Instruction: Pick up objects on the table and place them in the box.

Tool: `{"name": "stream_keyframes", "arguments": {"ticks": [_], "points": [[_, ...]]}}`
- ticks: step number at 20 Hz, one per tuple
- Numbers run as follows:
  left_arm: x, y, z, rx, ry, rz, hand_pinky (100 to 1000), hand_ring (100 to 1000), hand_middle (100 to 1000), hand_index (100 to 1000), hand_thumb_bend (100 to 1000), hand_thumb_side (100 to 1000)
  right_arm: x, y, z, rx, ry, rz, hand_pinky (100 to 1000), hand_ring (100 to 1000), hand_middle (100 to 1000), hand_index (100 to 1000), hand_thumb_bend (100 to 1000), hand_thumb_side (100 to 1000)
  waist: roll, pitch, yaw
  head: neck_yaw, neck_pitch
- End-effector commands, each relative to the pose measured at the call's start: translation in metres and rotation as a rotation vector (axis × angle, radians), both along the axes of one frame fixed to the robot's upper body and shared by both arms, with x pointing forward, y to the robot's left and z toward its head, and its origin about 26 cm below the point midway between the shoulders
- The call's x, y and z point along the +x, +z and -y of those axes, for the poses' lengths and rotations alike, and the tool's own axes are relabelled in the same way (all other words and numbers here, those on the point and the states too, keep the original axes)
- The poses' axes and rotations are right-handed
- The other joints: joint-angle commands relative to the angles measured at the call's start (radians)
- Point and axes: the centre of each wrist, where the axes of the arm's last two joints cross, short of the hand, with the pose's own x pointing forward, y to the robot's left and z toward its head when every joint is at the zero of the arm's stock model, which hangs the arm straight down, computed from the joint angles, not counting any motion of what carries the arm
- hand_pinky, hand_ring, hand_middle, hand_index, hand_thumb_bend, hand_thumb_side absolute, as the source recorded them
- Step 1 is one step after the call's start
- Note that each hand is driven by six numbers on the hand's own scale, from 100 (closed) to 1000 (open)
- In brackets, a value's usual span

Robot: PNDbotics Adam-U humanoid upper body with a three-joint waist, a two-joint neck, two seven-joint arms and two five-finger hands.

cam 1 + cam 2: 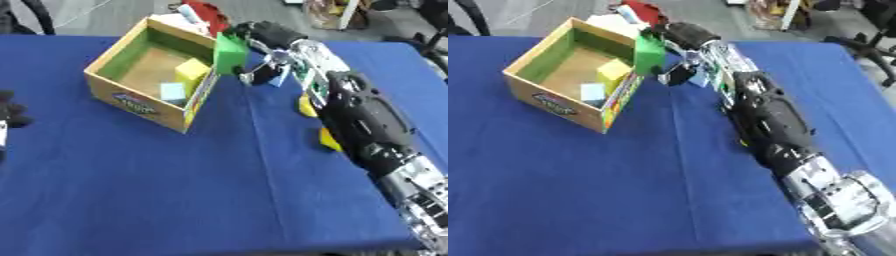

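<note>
One blue cloth covers the counter (175, 190), with a soft crease running down its middle. An open cardboard box with green inner walls (114, 80) stands on the far left part of it. Inside lie a yellow block (190, 70) and a pale blue block (172, 91). The right robot hand (254, 34) reaches to the box's far right corner, its fingers curled around a green rectangular block (230, 52) held in the air at the box's rim. Two small yellow pieces (307, 106) lie on the cloth beside the black forearm. The left robot hand (10, 112) shows dark at the left edge; its fingers cannot be made out. Behind the counter is grey floor, a red object (206, 11) and chair legs.
</note>
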Motion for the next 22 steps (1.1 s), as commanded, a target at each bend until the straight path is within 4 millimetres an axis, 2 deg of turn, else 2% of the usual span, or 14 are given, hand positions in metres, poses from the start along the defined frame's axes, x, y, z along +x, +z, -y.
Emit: {"name": "stream_keyframes", "arguments": {"ticks": [1,4,6,8,10,14,22], "points": [[0.002,0.011,0.003,0.006,-0.022,0.035,682,587,586,782,100,690,0.001,0.032,-0.006,0.034,0.015,0.052,727,689,407,976,100,198,0.008,-0.016,0.018,-0.015,-0.014],[0.004,0.015,0.008,0.006,-0.048,0.048,682,587,586,782,100,688,0.003,0.035,-0.022,0.035,0.029,0.033,740,706,464,984,100,230,0.004,-0.008,0.062,-0.041,-0.026],[0.006,0.019,0.012,0.005,-0.066,0.058,683,587,586,782,100,687,0.005,0.031,-0.032,0.024,0.038,0.009,753,731,553,995,100,311,0.003,-0.001,0.093,-0.061,-0.034],[0.007,0.021,0.015,0.003,-0.081,0.064,683,587,585,782,100,686,0.006,0.023,-0.042,0.005,0.048,-0.026,768,761,664,1000,100,422,0.002,0.004,0.118,-0.077,-0.038],[0.008,0.023,0.016,0.002,-0.087,0.069,683,587,585,782,100,685,0.006,0.016,-0.052,-0.035,0.061,-0.048,809,823,813,1000,100,551,0.002,0.009,0.135,-0.086,-0.043],[0.009,0.024,0.017,0.001,-0.091,0.072,683,587,585,782,100,686,0.004,0.005,-0.062,-0.123,0.059,-0.064,848,898,991,1000,100,659,0.003,0.012,0.146,-0.098,-0.044],[0.007,0.019,0.015,0.0,-0.082,0.057,683,587,585,782,100,689,0.002,0.01,-0.06,-0.215,0.071,-0.056,901,968,1000,1000,154,646,0.005,0.002,0.122,-0.102,-0.036]]}}
